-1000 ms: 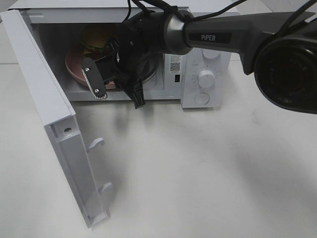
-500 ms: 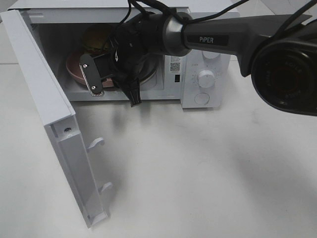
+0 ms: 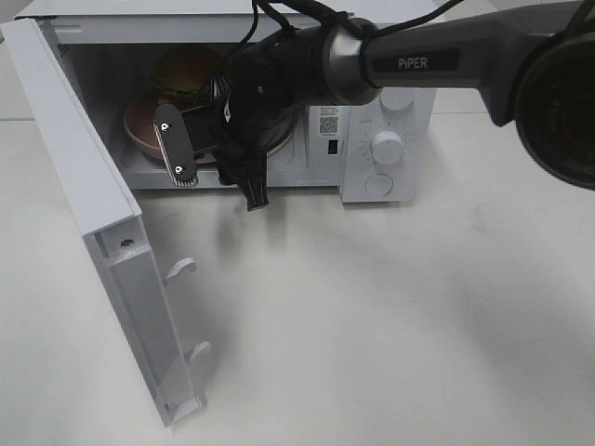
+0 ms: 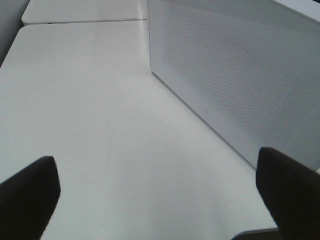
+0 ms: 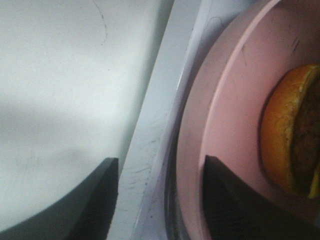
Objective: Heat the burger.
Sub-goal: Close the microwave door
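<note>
White letters spell "PiPER" on the dark arm [image 3: 428, 63] reaching over the microwave [image 3: 400, 181]. On the microwave's front there's a small sticker [image 3: 327, 121] with a square code, its print too tiny to read. Marks ring the dial [image 3: 387, 147], and they're unreadable too.

White desk [image 3: 400, 316], seen from above, smooth and plain, with soft grey shadows across it. One thing stands directly on it: a white microwave [image 3: 358, 186], set toward the desk's far edge and left of the middle, its round dial [image 3: 388, 147] facing the near edge. Its door [image 3: 70, 149] is swung wide open on the left, reaching out over the desk toward the near edge, two latch hooks [image 3: 181, 268] on its inner face.

From the left wrist view, the bare desk [image 4: 100, 110] runs beside the outer face of the microwave's open door. A thin seam [image 4: 85, 21] crosses the desktop and meets that door.
</note>
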`<action>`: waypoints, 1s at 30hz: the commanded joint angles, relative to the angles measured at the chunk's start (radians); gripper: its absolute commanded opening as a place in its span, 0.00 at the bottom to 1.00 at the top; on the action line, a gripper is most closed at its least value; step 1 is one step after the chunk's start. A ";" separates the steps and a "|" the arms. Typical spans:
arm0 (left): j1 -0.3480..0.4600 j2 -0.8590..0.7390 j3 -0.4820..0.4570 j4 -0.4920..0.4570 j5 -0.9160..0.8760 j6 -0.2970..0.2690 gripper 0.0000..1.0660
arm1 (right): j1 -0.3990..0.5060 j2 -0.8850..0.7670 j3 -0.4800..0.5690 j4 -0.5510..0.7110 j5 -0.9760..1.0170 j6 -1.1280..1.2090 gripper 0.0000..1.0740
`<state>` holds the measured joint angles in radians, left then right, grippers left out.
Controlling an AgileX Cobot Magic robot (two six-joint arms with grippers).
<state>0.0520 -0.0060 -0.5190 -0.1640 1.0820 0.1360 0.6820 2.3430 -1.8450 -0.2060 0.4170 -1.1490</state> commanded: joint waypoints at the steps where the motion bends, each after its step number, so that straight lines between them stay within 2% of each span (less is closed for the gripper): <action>1: 0.002 -0.017 0.003 -0.006 -0.010 -0.006 0.94 | -0.004 -0.049 0.053 0.005 -0.046 0.025 0.50; 3: 0.002 -0.017 0.003 -0.006 -0.010 -0.006 0.94 | -0.004 -0.101 0.136 0.005 -0.090 0.049 0.55; 7: 0.002 -0.017 0.003 -0.006 -0.010 -0.006 0.94 | -0.004 -0.144 0.192 0.004 -0.131 0.075 0.62; 11: 0.002 -0.017 0.003 -0.006 -0.010 -0.006 0.94 | -0.014 -0.205 0.278 0.002 -0.188 0.159 0.72; 13: 0.002 -0.017 0.003 -0.006 -0.010 -0.006 0.94 | -0.016 -0.229 0.311 -0.009 -0.197 0.176 0.74; 17: 0.002 -0.017 0.003 -0.006 -0.010 -0.006 0.94 | -0.026 -0.271 0.360 -0.012 -0.197 0.178 0.73; 30: 0.002 -0.017 0.003 -0.006 -0.010 -0.006 0.94 | -0.061 -0.464 0.610 -0.014 -0.258 0.178 0.71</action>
<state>0.0520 -0.0060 -0.5190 -0.1640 1.0820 0.1360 0.6320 1.9110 -1.2550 -0.2150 0.1780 -0.9750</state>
